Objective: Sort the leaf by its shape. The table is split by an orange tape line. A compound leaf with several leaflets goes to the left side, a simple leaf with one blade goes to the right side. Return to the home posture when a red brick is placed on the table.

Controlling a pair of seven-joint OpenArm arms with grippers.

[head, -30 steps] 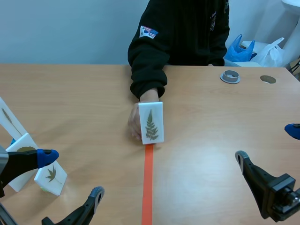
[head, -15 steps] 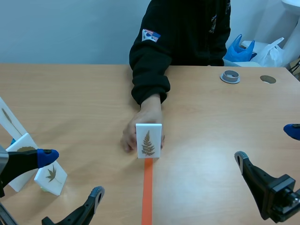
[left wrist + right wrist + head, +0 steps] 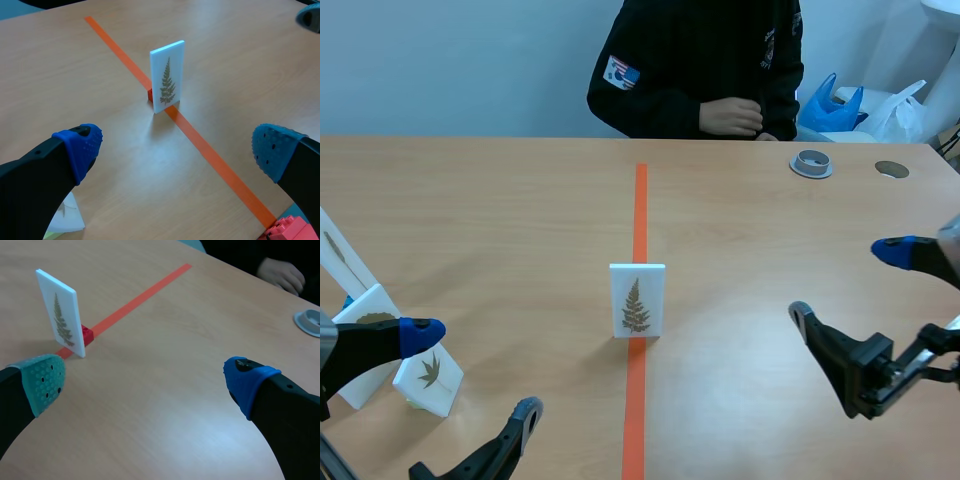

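A white card printed with a fern leaf of several leaflets stands upright on the orange tape line, mid-table. A small red block props its foot. My left gripper is open near the table's front left, well short of the card. In the left wrist view the card stands ahead of the open gripper. My right gripper is open at the right of the tape, apart from the card. In the right wrist view the card stands ahead of the green-padded side of the gripper.
Other white leaf cards stand at the front left, under my left arm. A grey ring and a round disc lie at the far right. A person sits across the table, hands drawn back. A pink-red brick shows by my left gripper.
The person's hand set the fern card upright on the tape line, then pulled back to the table's far edge. My right gripper has moved left and up. The left arm kept still.
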